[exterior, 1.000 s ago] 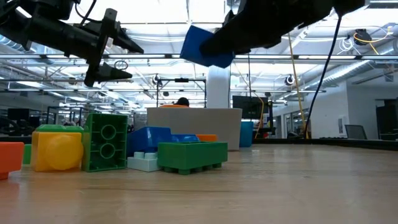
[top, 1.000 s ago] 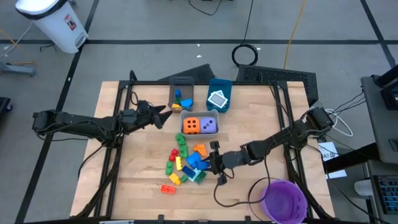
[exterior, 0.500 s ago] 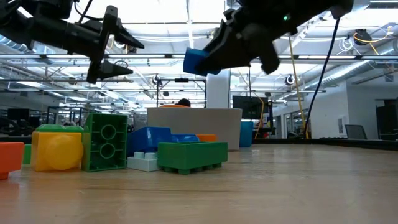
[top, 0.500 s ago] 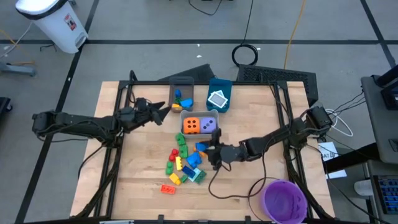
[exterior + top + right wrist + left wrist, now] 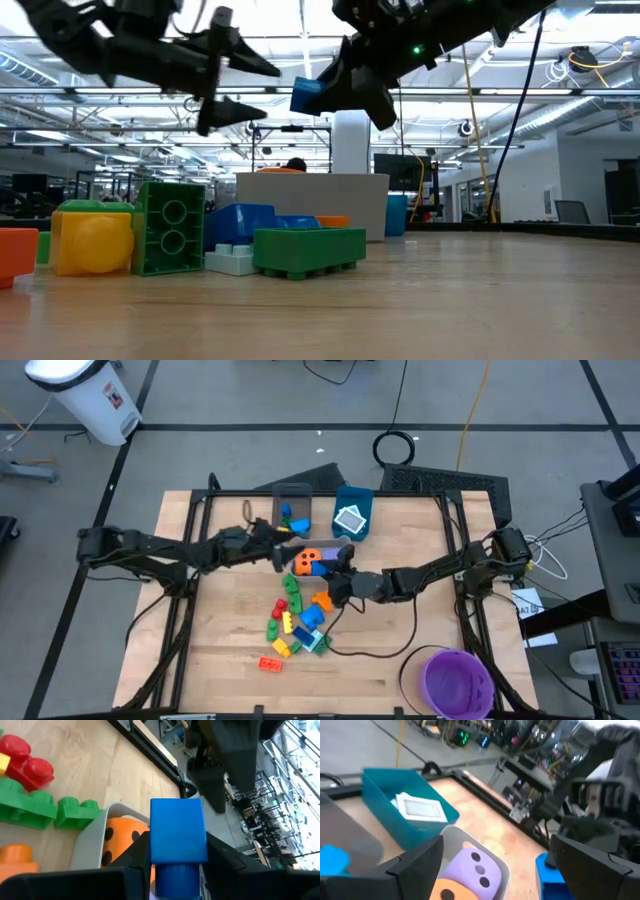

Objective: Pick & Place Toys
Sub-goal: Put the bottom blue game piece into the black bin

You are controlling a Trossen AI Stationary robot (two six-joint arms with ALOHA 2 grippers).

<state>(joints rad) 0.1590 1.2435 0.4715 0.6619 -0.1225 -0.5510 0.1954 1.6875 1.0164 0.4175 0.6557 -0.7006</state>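
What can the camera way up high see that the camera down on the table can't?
Only the high view shows the white-teal tile in the blue bin, the purple bowl, the small red brick lying apart from the pile, and the orange die in its grey bin.

Only the low view shows the big room behind the table with its ceiling lights, and the green brick standing on edge.

Both show the open left gripper in the air, the right gripper carrying a blue brick, and the pile of toys.
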